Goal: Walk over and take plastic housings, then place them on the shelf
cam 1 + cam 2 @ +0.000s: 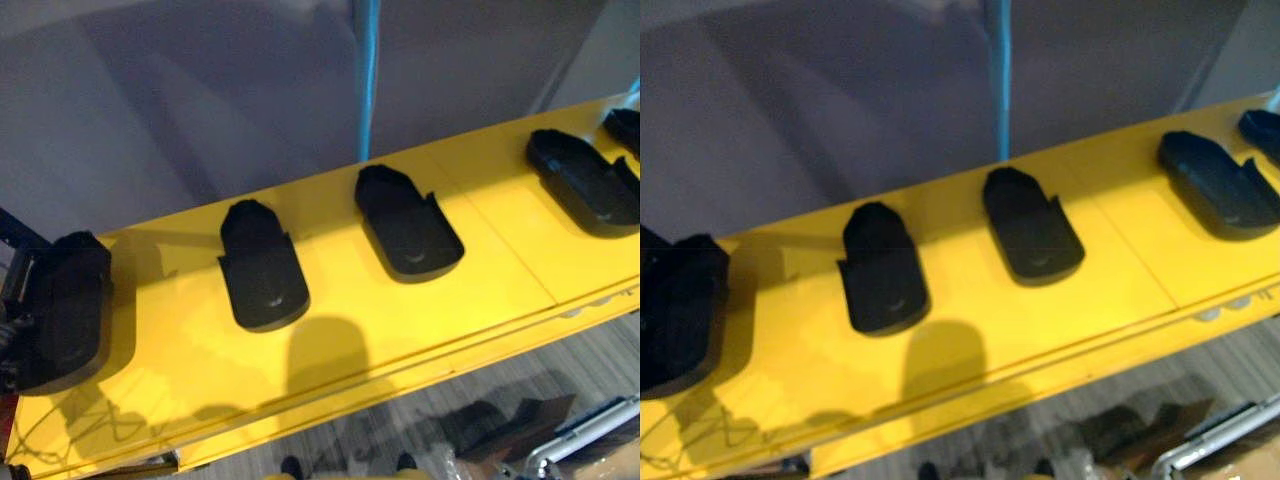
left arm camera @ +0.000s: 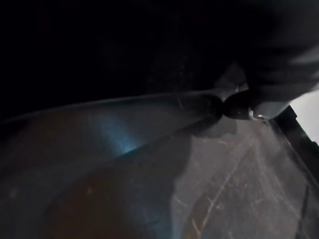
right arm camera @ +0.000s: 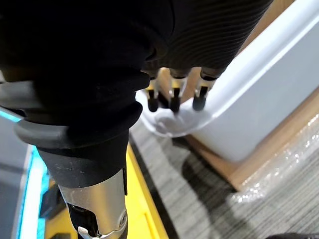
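Yellow shelf (image 1: 330, 330) ahead; leftmost housing (image 1: 65, 310) at nine o'clock, long axis toward twelve, beside nearer left hand (image 2: 246, 106); cannot tell its grip; right hand (image 3: 174, 92) slack, empty.

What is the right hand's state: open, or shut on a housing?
Open, holding nothing. In the right wrist view the right hand has straight fingers hanging with nothing between them; a white container lies past them.

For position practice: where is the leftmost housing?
The leftmost housing is at the left end of the yellow shelf in both eye views, beside the next housing.
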### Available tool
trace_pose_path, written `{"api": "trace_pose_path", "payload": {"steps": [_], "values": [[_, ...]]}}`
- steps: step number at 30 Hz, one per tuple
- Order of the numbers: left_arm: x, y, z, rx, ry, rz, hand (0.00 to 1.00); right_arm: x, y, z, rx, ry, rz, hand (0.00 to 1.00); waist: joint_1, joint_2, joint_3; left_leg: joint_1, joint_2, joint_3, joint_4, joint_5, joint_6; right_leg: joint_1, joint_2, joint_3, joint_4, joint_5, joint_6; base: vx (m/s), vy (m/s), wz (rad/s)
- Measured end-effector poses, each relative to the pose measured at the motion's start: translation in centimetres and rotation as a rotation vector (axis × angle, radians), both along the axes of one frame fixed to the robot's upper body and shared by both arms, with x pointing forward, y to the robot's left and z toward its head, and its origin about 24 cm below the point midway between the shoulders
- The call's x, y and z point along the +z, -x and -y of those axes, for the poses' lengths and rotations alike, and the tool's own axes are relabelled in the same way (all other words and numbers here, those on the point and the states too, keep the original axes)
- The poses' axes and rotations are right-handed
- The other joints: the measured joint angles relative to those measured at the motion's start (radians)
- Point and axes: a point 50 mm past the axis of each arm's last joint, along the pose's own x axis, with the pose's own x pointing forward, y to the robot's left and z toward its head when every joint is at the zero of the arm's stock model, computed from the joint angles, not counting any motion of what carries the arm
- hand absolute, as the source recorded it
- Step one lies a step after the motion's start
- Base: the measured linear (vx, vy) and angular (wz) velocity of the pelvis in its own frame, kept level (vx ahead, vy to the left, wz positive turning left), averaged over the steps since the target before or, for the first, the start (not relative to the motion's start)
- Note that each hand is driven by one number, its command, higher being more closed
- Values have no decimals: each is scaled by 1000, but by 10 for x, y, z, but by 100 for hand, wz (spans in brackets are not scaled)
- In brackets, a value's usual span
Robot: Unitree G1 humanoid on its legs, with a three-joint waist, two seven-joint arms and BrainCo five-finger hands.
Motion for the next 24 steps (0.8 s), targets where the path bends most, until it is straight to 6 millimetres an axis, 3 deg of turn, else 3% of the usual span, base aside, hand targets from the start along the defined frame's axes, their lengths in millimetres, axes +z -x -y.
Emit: {"api": "trace_pose_path", "payload": {"steps": [20,24], "values": [[-6,-5,10,-104,-34,3,100,2,-13,1,11,4,32,0,-2,-31,41,-3,-1,-1,-2,0,0,-4,-1,-2,-5,0,0,1,0,0],[-22,-11,22,-93,-4,44,100,2,-13,1,12,5,36,0,-2,-26,45,-3,-1,-1,-2,0,0,0,-1,-3,-7,1,-1,0,0,0]]}}
